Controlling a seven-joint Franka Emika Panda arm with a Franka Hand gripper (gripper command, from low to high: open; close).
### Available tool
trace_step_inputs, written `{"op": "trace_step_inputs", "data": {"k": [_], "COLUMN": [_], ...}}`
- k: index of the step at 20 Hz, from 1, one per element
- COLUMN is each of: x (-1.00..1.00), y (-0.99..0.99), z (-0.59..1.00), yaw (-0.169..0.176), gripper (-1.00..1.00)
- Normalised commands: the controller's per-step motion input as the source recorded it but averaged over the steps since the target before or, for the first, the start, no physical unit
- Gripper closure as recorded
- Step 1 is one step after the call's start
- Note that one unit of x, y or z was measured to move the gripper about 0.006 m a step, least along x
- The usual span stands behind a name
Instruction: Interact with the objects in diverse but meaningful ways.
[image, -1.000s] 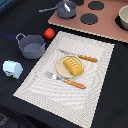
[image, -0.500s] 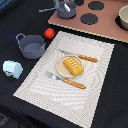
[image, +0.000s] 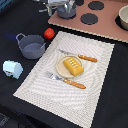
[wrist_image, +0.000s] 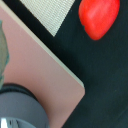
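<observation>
The dark grey two-handled pot (image: 31, 46) stands on the black table at the exterior view's left. The red tomato (image: 49, 33) lies beside it, and fills a corner of the wrist view (wrist_image: 99, 17). The yellow ridged bread loaf (image: 73, 65) sits on a plate (image: 61, 68) on the striped placemat (image: 95, 50). The white-and-blue milk carton (image: 12, 69) lies at the far left. My gripper (image: 54, 6) hovers at the back over a small grey pan (image: 66, 11) on the pink toy stove (image: 107, 25). Its jaws are open. The small white bottle is out of view.
A knife (image: 80, 57) and a fork (image: 67, 81) with orange handles flank the plate. The stove has dark round burners (image: 90, 19) and a light pot (image: 123, 17) at its right end. In the wrist view, the stove's corner (wrist_image: 45, 75) and the grey pan (wrist_image: 20, 107) show.
</observation>
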Motion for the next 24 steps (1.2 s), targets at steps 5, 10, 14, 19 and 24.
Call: {"op": "trace_step_inputs", "data": {"k": [5,10,14,19,24], "x": [-0.33,-0.08,-0.01,-0.05,-0.26], "y": [-0.11,-0.3,-0.21,-0.1,0.0], "z": [-0.35,-0.21,-0.14,-0.26,-0.37], "yaw": [-0.12,-0.098,-0.025,-0.006,0.0], "gripper": [-1.0,-1.0,-1.0,-1.0,-1.0]}}
